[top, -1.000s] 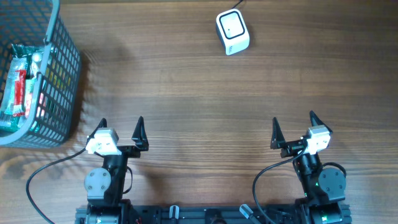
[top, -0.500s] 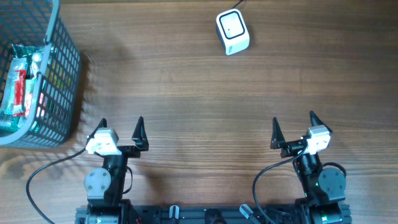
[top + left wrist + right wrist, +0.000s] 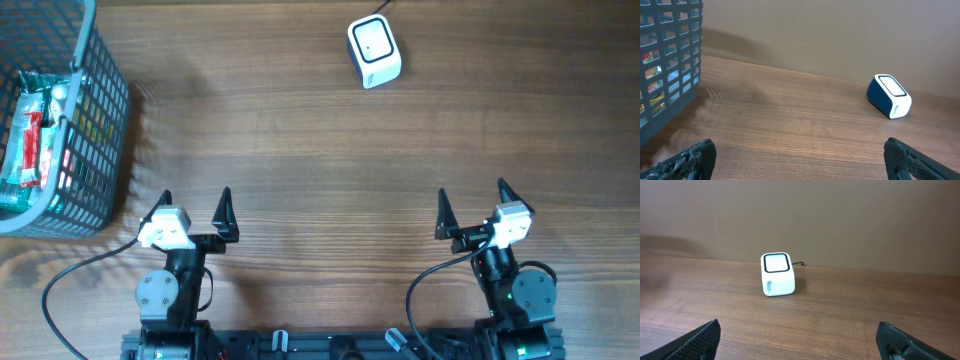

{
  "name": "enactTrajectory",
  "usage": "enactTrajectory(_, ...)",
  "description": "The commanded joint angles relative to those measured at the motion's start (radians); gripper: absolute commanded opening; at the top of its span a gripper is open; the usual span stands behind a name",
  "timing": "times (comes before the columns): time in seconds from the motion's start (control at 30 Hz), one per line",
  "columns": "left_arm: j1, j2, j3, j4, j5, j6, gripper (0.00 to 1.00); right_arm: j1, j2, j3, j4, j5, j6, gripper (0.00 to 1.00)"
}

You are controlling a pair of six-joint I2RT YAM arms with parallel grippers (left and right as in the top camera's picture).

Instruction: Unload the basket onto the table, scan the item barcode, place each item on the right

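A brown wood-grain table (image 3: 320, 150) carries two things, set well apart. At its far edge, a little right of centre, sits a small white box-shaped barcode scanner (image 3: 374, 52) with a dark-framed window on its top face and a thin black cable (image 3: 799, 264) leaving its back. In the left wrist view its side panel looks dark blue.

At the far left corner stands a grey-blue plastic lattice basket (image 3: 100, 110). Inside it lie wrapped packages in red, green and white film (image 3: 30, 135). They are seen only in part, so how many there are, and whether a barcode faces up, cannot be told; they look like snack packs.

The left gripper (image 3: 195, 198) hangs at the near edge, in front of the basket's near right corner, its two black fingers (image 3: 690, 160) spread wide with nothing between them. The right gripper (image 3: 471, 192) mirrors it on the other side of the near edge, its black fingers (image 3: 695, 340) equally far apart and holding nothing. Both point toward the far edge, touching neither basket nor scanner.
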State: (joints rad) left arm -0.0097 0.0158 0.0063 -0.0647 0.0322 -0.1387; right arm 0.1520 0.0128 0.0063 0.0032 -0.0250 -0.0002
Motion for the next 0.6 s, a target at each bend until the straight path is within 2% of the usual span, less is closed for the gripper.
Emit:
enactTrajectory(0.0,0.007,0.005,-0.001,-0.009,0.026,0.019,1.00,-0.003,0.001,-0.001,0.002,0.005,0.003,0.99)
enactTrajectory(0.33,0.007,0.005,-0.001,0.000,0.027,0.020,1.00,-0.003,0.001,-0.001,0.002,0.005,0.003,1.00)
enactTrajectory(0.4,0.007,0.005,-0.001,-0.007,-0.009,0.035,1.00,-0.003,0.001,-0.001,0.002,0.005,0.003,1.00)
enactTrajectory(0.47,0.007,0.005,-0.001,0.020,-0.047,0.023,1.00,-0.003,0.001,-0.001,0.002,0.005,0.003,1.00)
enactTrajectory(0.57,0.007,0.005,0.003,0.101,0.008,-0.007,1.00,-0.003,0.001,-0.001,0.002,0.005,0.003,1.00)
